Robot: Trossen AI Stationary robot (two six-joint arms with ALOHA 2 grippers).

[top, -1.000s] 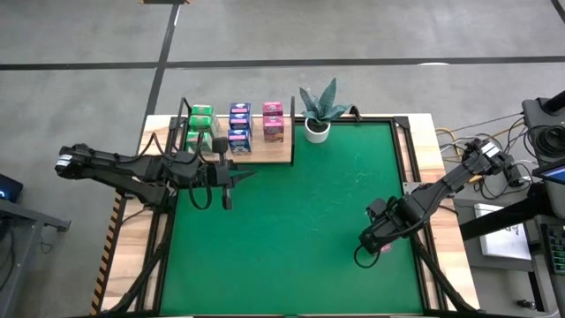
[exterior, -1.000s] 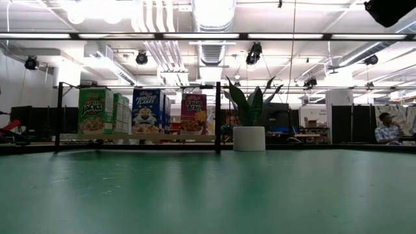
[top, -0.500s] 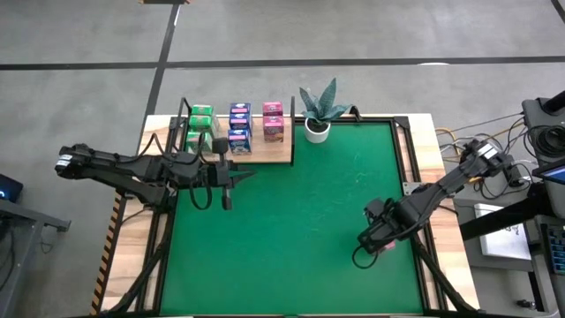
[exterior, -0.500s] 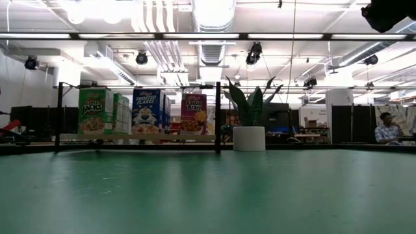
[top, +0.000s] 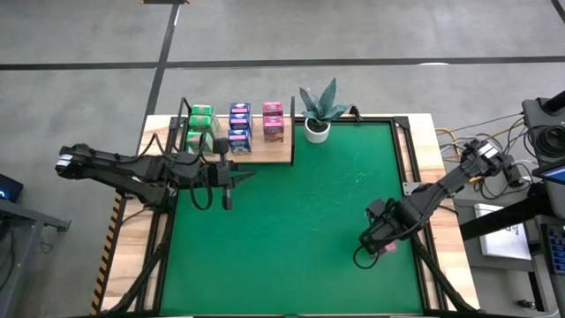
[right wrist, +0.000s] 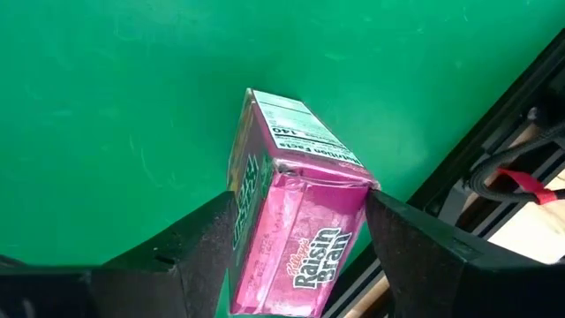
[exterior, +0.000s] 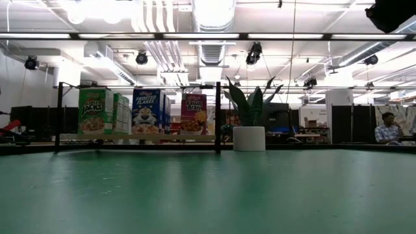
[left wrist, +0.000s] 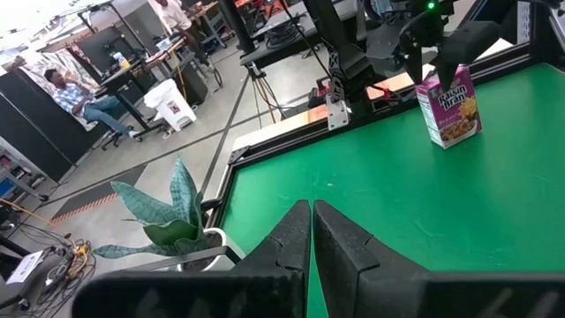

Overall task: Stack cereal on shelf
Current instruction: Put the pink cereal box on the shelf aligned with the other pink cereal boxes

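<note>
Table [top: 300,221]: your green work surface; the shelf sits at its far left corner, the loose carton near its right edge, well apart.
Shelf [top: 265,152]: light-wood board already carrying green, blue and pink cartons in rows; the pink row [top: 273,122] stands at the end nearest the plant [top: 319,106].
Left gripper [top: 226,174]: parked just in front of the shelf, fingers [left wrist: 305,238] pressed together and carrying nothing. Leave it there.
Right gripper [top: 378,237]: low over the table's right side, its fingers [right wrist: 402,247] spread to either side of the carton, apparently not yet pinching it.
Pink cereal carton [right wrist: 296,212]: standing upright on the felt between those fingers; also visible from the left wrist [left wrist: 449,108].
Your step: I'd judge this is the grasp. Centre the carton, squeeze on its flat sides, lift straight up, then carry it clear of the plant's leaves and the shelf's black posts.
</note>
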